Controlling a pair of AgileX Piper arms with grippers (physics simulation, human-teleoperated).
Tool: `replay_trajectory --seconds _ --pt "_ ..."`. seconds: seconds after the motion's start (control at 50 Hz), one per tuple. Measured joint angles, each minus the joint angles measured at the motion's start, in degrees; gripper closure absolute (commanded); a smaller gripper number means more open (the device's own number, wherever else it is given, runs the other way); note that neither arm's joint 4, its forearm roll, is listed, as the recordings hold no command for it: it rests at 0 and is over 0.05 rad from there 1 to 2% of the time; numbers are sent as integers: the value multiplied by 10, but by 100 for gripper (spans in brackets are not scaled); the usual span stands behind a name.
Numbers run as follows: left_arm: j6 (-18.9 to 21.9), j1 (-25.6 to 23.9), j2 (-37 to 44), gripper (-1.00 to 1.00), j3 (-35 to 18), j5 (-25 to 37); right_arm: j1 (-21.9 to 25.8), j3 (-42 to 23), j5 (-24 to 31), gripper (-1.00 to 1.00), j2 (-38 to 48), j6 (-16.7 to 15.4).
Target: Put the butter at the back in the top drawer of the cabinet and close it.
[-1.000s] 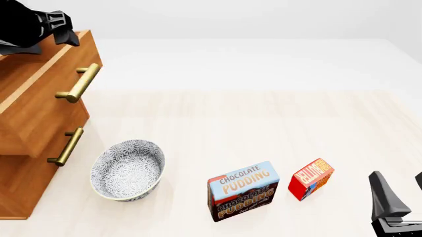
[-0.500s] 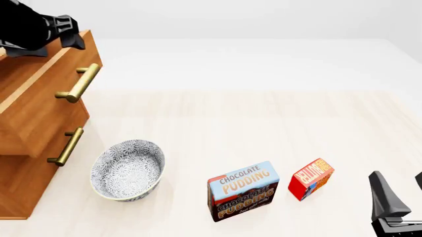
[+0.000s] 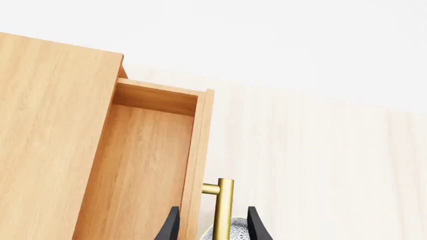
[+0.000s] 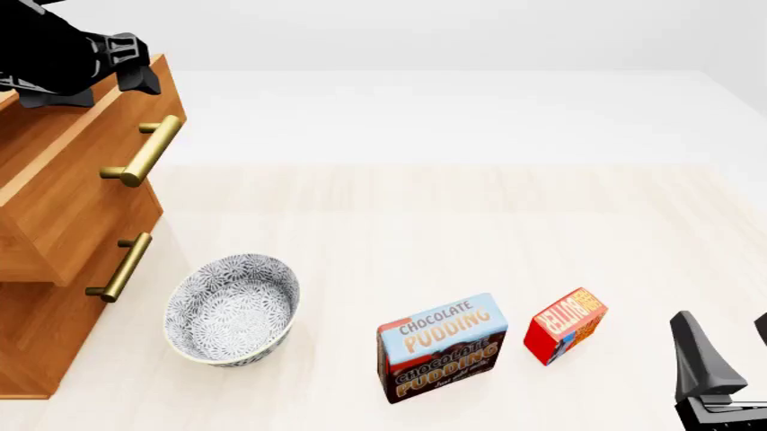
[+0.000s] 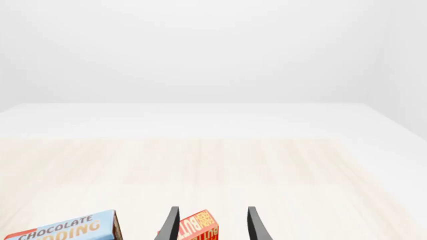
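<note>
Since a second ago, our left arm has slid a little rightward along the top of the cabinet point(image 4: 48, 296), while the boxes and our right arm stay put. We hold the left gripper point(image 3: 213, 229) above the top drawer point(image 3: 143, 165), which is pulled open, its smooth orange-brown wooden interior bare. The black tapered fingers point(image 3: 171, 227) stand apart, straddling the brass bar handle point(image 3: 222, 207) in the wrist view without visibly touching it. Our right gripper point(image 5: 212, 225) sits low at 5 o'clock on the counter point(image 4: 480, 224), fingers apart, pointing forward to the right of the butter point(image 4: 566, 324). That small red cardboard box with its orange-yellow face rests on the pale wood-grain counter at about 5 o'clock, just right of the larger blue-and-brown pudding box point(image 4: 443, 347). A round patterned bowl point(image 4: 232, 308), white with grey speckling, sits at 7 o'clock near the cabinet.
</note>
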Motion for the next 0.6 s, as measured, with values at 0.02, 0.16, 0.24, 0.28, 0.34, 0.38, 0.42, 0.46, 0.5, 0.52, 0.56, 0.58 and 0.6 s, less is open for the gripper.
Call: replay_trajectory --seconds 0.02,0.16,0.24,0.28,0.34,0.38,0.42,0.46,0.5,0.52,0.56,0.58,0.6 --pt "0 0 0 -100 0 0 0 0 0 -100 0 0" --pt "0 0 0 -100 1 -1 0 0 0 -100 0 0" --pt "-1 1 -1 -100 2 -2 0 0 0 -100 0 0" --pt "-1 1 -1 -100 2 -3 0 0 0 -100 0 0" --pt "-1 1 -1 -100 2 -4 0 0 0 -100 0 0" --pt "-2 1 -1 -100 3 -4 0 0 0 -100 0 0" --pt "-2 1 1 -100 4 -5 0 0 0 -100 0 0" --pt "-2 1 3 -100 5 -5 0 0 0 -100 0 0" --pt "-2 1 5 -100 6 -6 0 0 0 -100 0 0" --pt "-2 2 6 -100 6 -6 0 0 0 -100 0 0" --pt "-3 2 8 -100 7 -7 0 0 0 -100 0 0" --pt "-3 2 9 -100 8 -7 0 0 0 -100 0 0" --pt "-3 2 10 -100 8 -8 0 0 0 -100 0 0"
